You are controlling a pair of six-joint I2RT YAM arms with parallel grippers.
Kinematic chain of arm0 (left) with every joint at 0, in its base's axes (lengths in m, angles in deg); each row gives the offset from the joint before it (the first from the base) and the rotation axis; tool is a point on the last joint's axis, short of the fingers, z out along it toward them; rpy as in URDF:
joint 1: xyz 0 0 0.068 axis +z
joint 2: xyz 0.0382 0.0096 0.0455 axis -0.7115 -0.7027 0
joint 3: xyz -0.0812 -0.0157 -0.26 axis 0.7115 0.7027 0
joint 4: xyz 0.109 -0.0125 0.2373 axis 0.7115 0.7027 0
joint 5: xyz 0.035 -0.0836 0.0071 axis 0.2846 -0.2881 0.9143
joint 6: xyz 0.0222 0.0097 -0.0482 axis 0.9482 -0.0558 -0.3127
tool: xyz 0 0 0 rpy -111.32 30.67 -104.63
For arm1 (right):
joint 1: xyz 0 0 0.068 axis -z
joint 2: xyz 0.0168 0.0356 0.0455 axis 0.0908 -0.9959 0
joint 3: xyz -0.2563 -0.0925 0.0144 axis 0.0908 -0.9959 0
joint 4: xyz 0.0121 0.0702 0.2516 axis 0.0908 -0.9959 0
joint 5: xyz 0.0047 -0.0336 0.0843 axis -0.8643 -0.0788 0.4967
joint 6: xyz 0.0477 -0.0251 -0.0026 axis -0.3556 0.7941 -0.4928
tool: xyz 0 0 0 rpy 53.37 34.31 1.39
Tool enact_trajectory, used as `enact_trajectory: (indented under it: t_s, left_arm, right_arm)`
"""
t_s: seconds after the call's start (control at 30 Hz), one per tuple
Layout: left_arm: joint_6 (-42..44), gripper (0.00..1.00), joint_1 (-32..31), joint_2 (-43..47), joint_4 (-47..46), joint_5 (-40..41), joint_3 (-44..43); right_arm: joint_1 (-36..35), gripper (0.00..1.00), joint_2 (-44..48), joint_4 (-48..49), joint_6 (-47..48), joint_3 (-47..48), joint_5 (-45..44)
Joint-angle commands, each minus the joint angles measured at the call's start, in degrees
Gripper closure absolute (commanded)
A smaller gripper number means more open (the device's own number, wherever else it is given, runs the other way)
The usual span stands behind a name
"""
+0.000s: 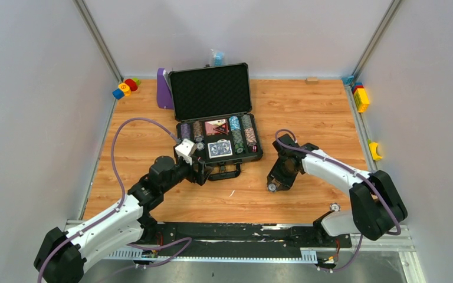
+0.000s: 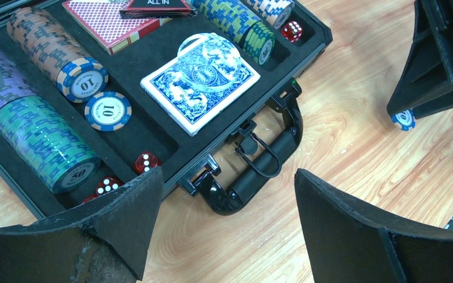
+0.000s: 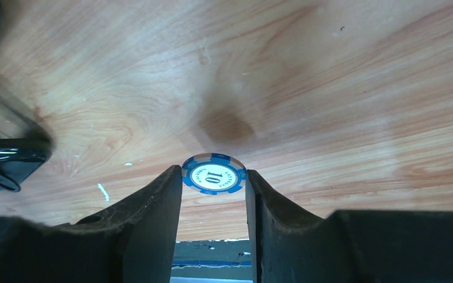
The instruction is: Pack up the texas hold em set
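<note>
Right claw [image 3: 213, 174] is pinching a blue-and-white ten chip [image 3: 214, 178], one pad on each side of its rim, so the disc is held roughly flat with its face up to the wrist camera. It hangs low over the counter [image 1: 307, 112], to the right of the open briefcase [image 1: 210, 91] and clear of it; whether the chip touches the wood I can't tell. That chip looks hard, light and smooth-rimmed, and a grip across the rim of a round thing gives it a pivot, so I'd expect it to want to spin or squirt out if the squeeze shifts. Held flat like this, it must be turned on edge to suit the foam grooves, where the striped rows [image 2: 29, 130] already lie packed on edge.

Left claw [image 2: 227, 177] is spread wide and holding nothing, hovering over the case's front edge just above the handle [image 2: 259, 171]. Inside, the blue deck [image 2: 200, 82] sits in its pocket, another ten chip [image 2: 108, 110] lies flat on the foam, and red dice [image 2: 146, 161] are tucked at the front.

The case itself reads as a stiff shell, probably heavy with all those chips, and its lid stands upright. For closing it, my pick is the lid's top edge; for carrying, the handle, never the foam
</note>
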Motion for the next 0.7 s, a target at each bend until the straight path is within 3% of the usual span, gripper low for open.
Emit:
enact_trajectory:
  t_s: [0.0, 0.57, 0.67]
  left_arm:
    - [-1.20, 0.11, -0.52, 0.15, -2.19, -0.29, -1.74]
    - [-2.28, 0.11, -3.77, -3.01, -4.08, 1.74, -3.41]
    - [-4.78, 0.09, -3.50, -1.04, -4.18, 5.97, -2.08]
  right_arm:
    - [-0.46, 0.65, 3.19, -1.69, -1.62, 2.61, -2.60]
    - [-1.66, 0.64, 5.76, -2.53, -0.05, 6.25, -2.82]
    - [-3.41, 0.65, 4.06, -1.55, -0.01, 9.80, -4.97]
